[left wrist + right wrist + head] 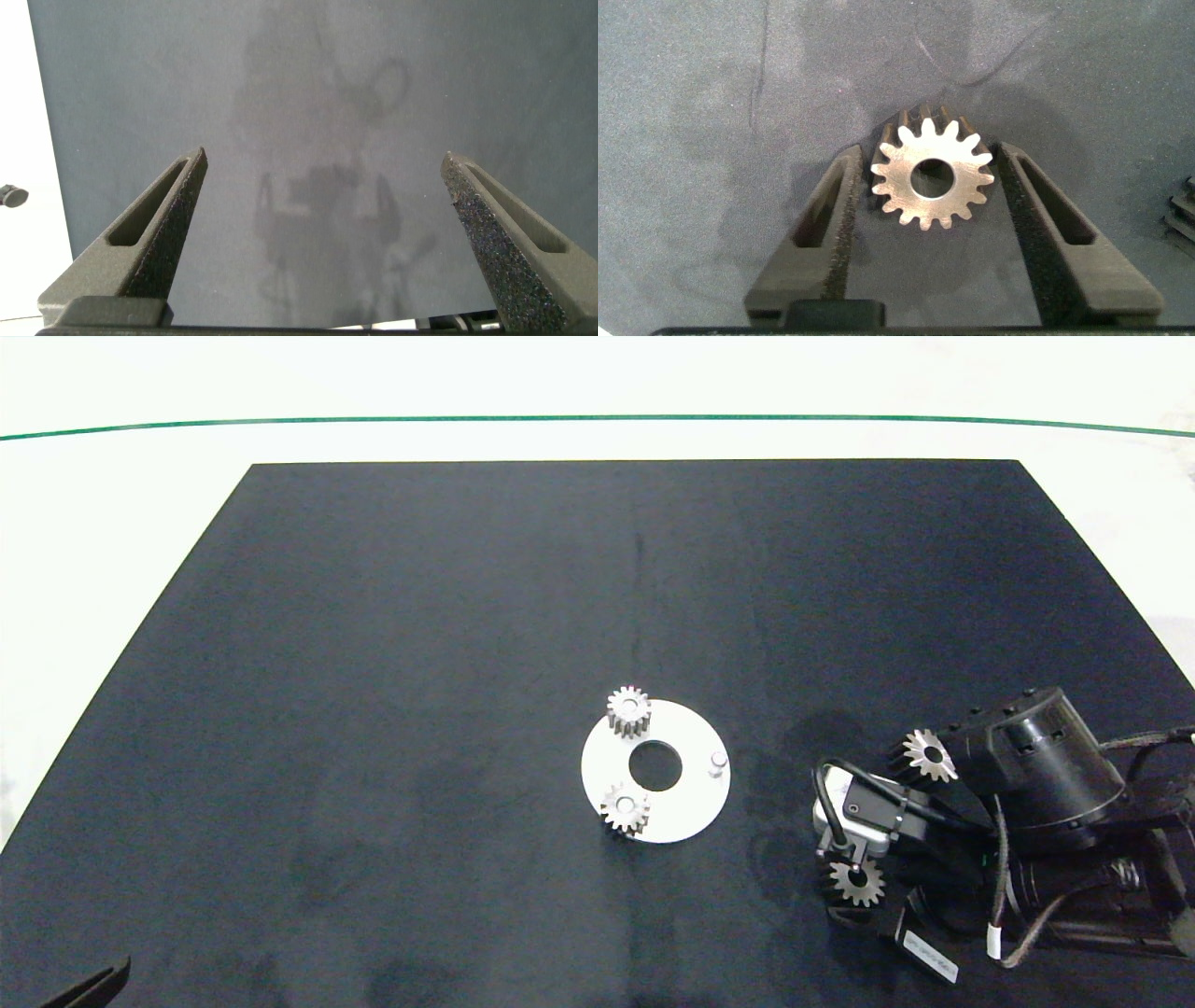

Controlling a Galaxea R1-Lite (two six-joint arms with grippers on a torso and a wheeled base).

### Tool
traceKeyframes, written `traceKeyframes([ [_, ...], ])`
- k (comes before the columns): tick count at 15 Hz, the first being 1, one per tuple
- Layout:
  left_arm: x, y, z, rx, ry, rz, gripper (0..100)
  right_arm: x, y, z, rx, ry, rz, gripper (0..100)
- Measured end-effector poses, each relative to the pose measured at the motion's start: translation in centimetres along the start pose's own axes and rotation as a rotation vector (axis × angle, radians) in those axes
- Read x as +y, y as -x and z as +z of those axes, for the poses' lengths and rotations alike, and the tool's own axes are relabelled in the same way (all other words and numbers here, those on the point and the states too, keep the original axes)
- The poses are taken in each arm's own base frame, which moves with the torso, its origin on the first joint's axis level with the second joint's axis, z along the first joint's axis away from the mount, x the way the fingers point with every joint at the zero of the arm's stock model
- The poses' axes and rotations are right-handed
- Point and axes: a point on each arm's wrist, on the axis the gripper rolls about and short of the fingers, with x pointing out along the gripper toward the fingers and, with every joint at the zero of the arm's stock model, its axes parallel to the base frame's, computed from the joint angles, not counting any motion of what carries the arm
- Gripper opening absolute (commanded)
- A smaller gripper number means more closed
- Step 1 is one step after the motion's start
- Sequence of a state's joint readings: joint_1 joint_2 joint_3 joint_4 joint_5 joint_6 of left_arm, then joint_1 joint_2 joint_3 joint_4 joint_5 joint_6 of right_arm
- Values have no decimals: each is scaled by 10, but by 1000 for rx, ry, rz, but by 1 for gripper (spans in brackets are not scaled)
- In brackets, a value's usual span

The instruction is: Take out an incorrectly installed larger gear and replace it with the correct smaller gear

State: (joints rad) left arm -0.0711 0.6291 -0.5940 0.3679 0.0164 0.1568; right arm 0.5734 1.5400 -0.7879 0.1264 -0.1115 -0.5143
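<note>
One smaller gear (931, 171) lies flat on the black mat near the front right, also visible as the smaller gear (856, 882) in the head view. My right gripper (929, 151) is shut on it, a finger pressed close to its teeth on each side. The larger gear (930, 755), with pointed teeth, lies on the mat just behind it, beside the right arm. At the middle of the mat, the white round plate (686, 807) carries two more small gears (628, 711) (625, 808) and one bare peg (717, 763). My left gripper (324, 163) hangs open over bare mat at the front left corner.
The plate has a round hole (655, 766) in its middle. The right arm's dark body and cables (1046, 784) fill the front right corner. White floor with a green line (597, 418) lies beyond the mat's far edge.
</note>
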Motion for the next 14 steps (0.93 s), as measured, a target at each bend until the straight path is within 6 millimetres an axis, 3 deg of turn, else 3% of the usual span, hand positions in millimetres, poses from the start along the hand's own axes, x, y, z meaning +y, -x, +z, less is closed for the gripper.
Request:
traceKeyframes([
  [14,0,0,0,1,-2,-1,100,1,-2,-1,-20,-4,-9,25],
])
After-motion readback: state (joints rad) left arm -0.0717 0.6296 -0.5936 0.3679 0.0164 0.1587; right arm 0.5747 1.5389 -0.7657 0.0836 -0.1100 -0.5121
